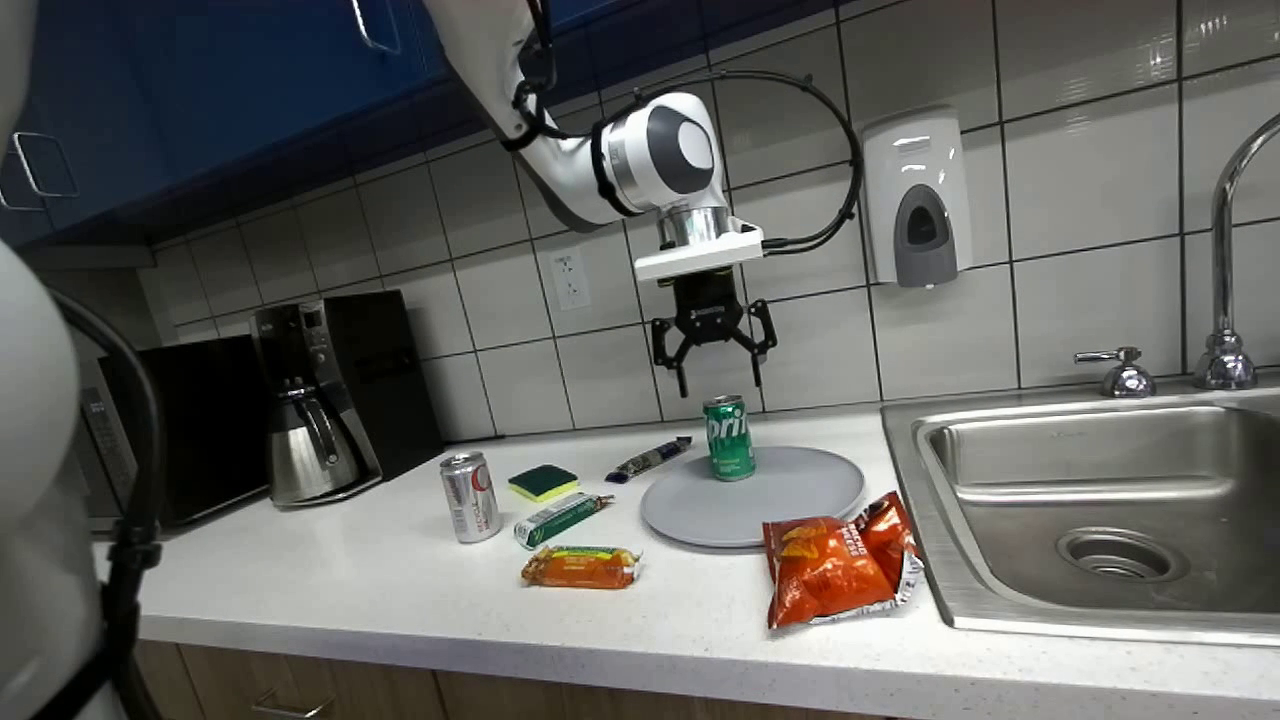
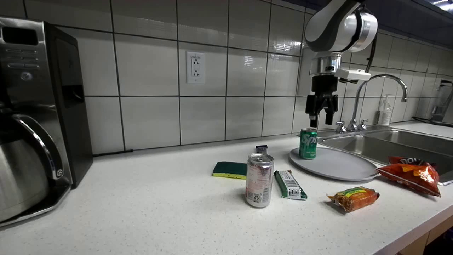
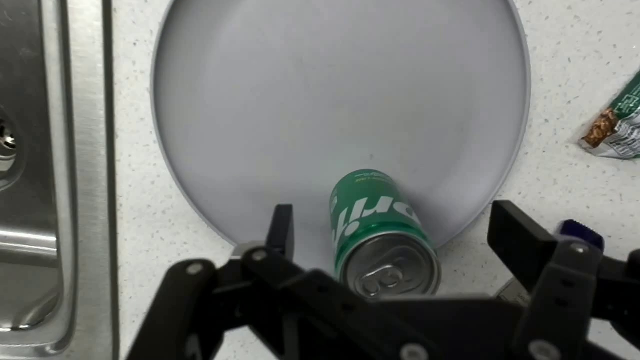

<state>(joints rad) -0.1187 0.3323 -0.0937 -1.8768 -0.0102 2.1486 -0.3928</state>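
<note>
A black two-fingered gripper (image 1: 720,382) hangs near the centre of an exterior view, its fingers spread wide with nothing gripped; the tips end just above the rim of a green aluminium soda can (image 1: 730,440). That can stands upright on a round, flat grey plate (image 1: 800,490), towards the plate's upper left in the frame. As far as can be judged, the gripper is lined up with the can but no hold exists; whether the can's place on the plate is a finished placement or a starting position, the pictures do not settle. To the plate's left lie a green-and-yellow sponge (image 1: 544,482), a green-wrapped bar (image 1: 563,520) and an orange-wrapped packet (image 1: 580,567), with a silver can (image 1: 470,497) upright beside them; a crumpled orange chip bag (image 1: 835,565) sits at its lower right. Only the wrist view looks straight down on the pull tab (image 3: 382,280), at lower centre between the fingers, and it shows none of the chip bag. A dark-wrapped bar (image 1: 648,460) lies fully visible in an exterior view, while in an exterior view a pump bottle (image 2: 385,112) appears at upper right, absent elsewhere.
</note>
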